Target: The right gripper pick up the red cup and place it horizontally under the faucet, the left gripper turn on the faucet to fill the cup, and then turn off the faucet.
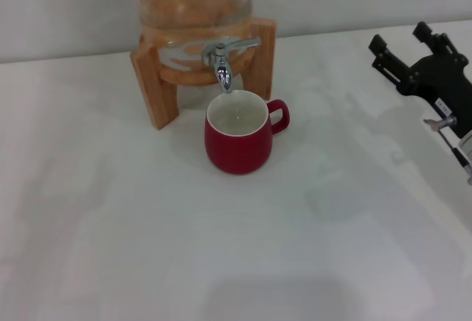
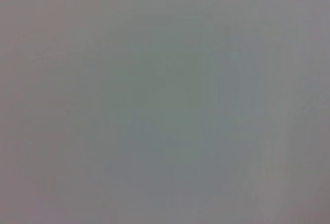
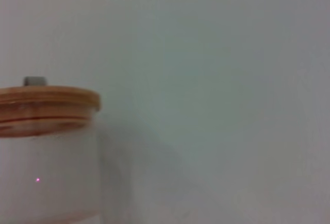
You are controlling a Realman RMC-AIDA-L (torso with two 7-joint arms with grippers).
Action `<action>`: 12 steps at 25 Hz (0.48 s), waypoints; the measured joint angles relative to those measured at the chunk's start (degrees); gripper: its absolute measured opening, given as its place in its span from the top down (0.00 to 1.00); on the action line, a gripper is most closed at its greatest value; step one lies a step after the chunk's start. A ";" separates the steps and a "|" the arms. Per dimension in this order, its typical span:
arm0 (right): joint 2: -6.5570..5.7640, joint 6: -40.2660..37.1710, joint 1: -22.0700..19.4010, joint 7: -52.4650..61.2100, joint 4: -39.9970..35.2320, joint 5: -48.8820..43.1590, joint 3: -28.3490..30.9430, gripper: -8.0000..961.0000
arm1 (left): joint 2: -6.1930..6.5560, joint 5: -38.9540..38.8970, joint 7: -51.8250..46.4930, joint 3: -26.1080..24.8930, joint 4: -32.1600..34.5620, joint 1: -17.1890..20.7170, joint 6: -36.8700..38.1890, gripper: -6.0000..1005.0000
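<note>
At the far right edge of the white tabletop (image 1: 110, 247), the right gripper (image 1: 402, 44) hangs with its two black fingers (image 1: 385, 54) spread wide and holding nothing, well apart from the rounded dark red ceramic cup (image 1: 237, 133) with the white inside. That cup stands upright directly beneath the small chrome faucet (image 1: 223, 68), its loop handle turned toward the right gripper, and it sits just in front of the wooden stand (image 1: 156, 88) that carries the glass dispenser jar (image 1: 195, 0). The left gripper is nowhere to be seen, so I cannot tell how its fingers stand. By my reckoning the placing is done, with the cup set and released; whether water runs, or how full the cup is, I cannot make out. The next move seems to belong to the left gripper, which must reach in to the faucet's thin lever without nudging the cup. I can read no brand, label or writing anywhere.
</note>
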 joint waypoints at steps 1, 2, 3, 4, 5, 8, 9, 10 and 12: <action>0.01 -0.08 -0.03 -0.66 -0.01 0.62 0.18 0.09 | -0.01 -1.17 0.21 -0.01 -0.83 -0.42 0.62 0.17; 0.04 -0.22 -0.08 -1.68 0.01 1.86 0.32 0.09 | -0.02 -2.38 0.50 0.00 -1.92 -0.92 1.44 0.17; 0.06 -0.40 -0.13 -3.51 0.07 4.47 0.41 0.09 | -0.04 -3.72 0.87 -0.01 -3.15 -1.50 2.40 0.17; 0.06 -0.40 -0.13 -3.51 0.07 4.47 0.41 0.09 | -0.07 -4.95 1.53 0.03 -4.57 -2.32 3.73 0.17; 0.06 -0.45 -0.16 -4.49 0.10 6.07 0.42 0.09 | -0.09 -5.98 2.12 0.03 -5.95 -3.09 4.81 0.17; 0.03 -0.91 -0.23 -6.15 0.12 10.00 0.46 0.09 | -0.06 -7.78 2.59 0.20 -7.79 -4.39 5.99 0.17; 0.00 -1.19 -0.24 -6.58 0.14 11.01 0.48 0.09 | -0.02 -8.02 2.54 0.28 -8.10 -4.69 6.01 0.17; -0.04 -1.57 -0.29 -7.22 0.16 12.39 0.52 0.09 | 0.01 -8.08 2.58 0.32 -8.54 -5.18 6.03 0.17; -0.14 -2.00 -0.46 -8.13 0.23 14.61 0.57 0.09 | 0.00 -8.34 2.91 0.21 -10.73 -6.82 6.57 0.17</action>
